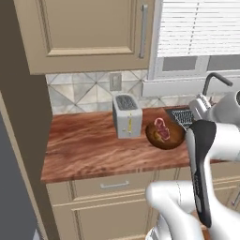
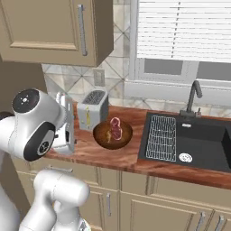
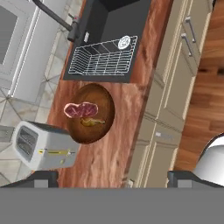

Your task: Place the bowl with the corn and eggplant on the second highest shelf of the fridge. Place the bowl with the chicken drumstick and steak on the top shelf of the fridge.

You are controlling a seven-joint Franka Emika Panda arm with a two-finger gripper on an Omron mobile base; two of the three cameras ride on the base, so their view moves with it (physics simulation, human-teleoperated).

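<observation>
the gripper [image 3: 116, 179] hangs above the counter edge with its jaws spread wide and nothing between them; the two dark finger tips [image 3: 41, 178] stand far apart at the bottom of the hand view, which looks down past the cabinet fronts [image 3: 151, 131] and the wood floor [image 3: 203, 92] onto the worktop. in the right base view the hand [image 2: 65, 128] sits at the end of the white arm [image 2: 34, 124], just left of the toaster and clear of the bowl.

on the reddish-brown wooden counter [image 1: 89, 145] rests the bowl with the chicken drumstick and steak [image 3: 91, 113] — a wide, shallow dark-brown wooden bowl, upright, near the front half of the worktop. the steak [image 3: 80, 109], a red-pink slab with white marbling, lies toward the back of the bowl, and the small yellowish chicken drumstick [image 3: 92, 122] lies just in front of it, touching or nearly touching; the pictures are too small to say which. the same bowl [image 1: 164, 133] shows in the left base view, partly behind the arm's dark link.

just beside the bowl, on its left as the base views show it, stands a silver two-slot toaster [image 1: 127, 116], close to the bowl's rim but whether it touches is unclear. on the bowl's other side the black sink [image 2: 198, 142] is set into the counter, with a white wire rack [image 2: 162, 137] in its near-left part and a dark curved faucet [image 2: 194, 97] behind.

farther back — a patterned tile backsplash [image 1: 84, 91] with a wall outlet [image 1: 115, 81], beige upper cabinets [image 1: 89, 33], and a window with white blinds [image 2: 185, 29].
</observation>
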